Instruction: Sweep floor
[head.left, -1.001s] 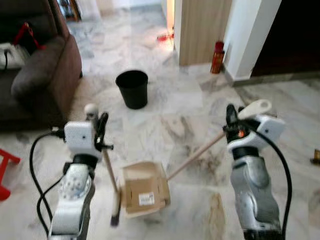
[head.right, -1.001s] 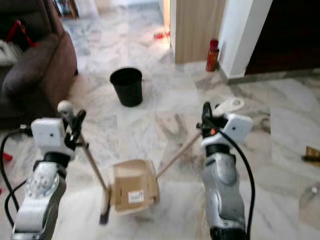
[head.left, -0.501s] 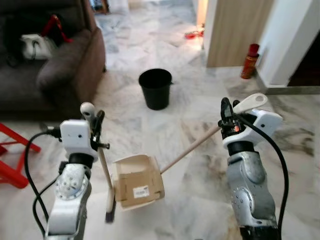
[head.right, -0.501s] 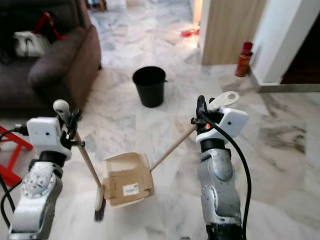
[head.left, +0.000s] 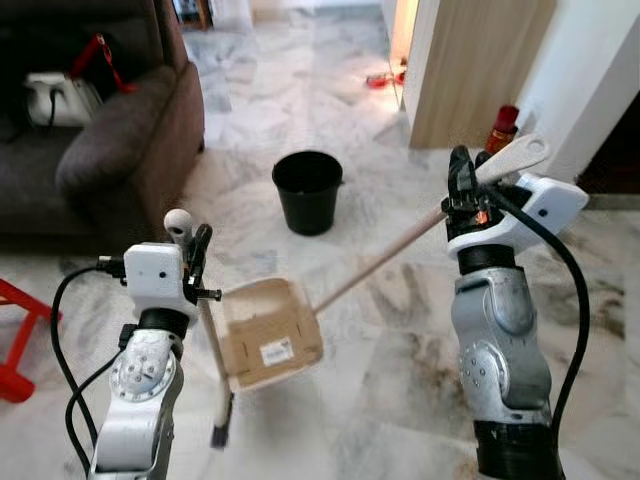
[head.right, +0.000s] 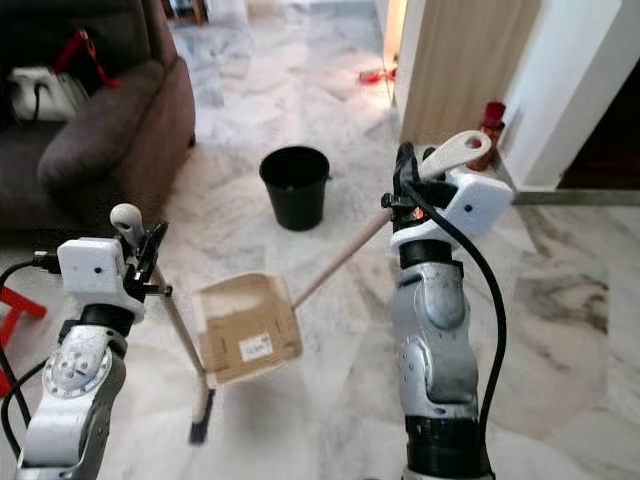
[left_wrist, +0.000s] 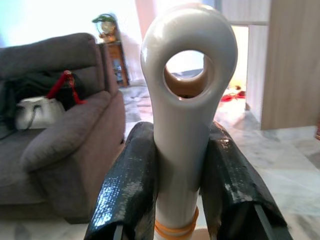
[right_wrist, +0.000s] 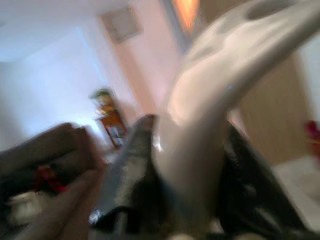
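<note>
My left gripper (head.left: 196, 248) is shut on the wooden handle of a broom (head.left: 211, 345), just under its white ring cap (left_wrist: 187, 100). The broom's dark brush (head.left: 220, 430) rests on the marble floor. My right gripper (head.left: 463, 185) is shut on the white end (right_wrist: 210, 130) of a long wooden stick. That stick carries a cardboard dustpan (head.left: 268, 333), tilted and held just above the floor beside the broom. A black bucket (head.left: 307, 190) stands on the floor beyond the dustpan, between the two arms.
A brown sofa (head.left: 110, 140) with a white bag (head.left: 55, 85) stands at the left. A red frame (head.left: 15, 340) sits at the near left. A wooden panel (head.left: 470, 70), a red canister (head.left: 505, 125) and a white wall corner are at the right.
My right arm has risen, lifting and tilting the cardboard dustpan off the floor. The head view swung left, then tipped a little. The left gripper keeps the broom where it was.
</note>
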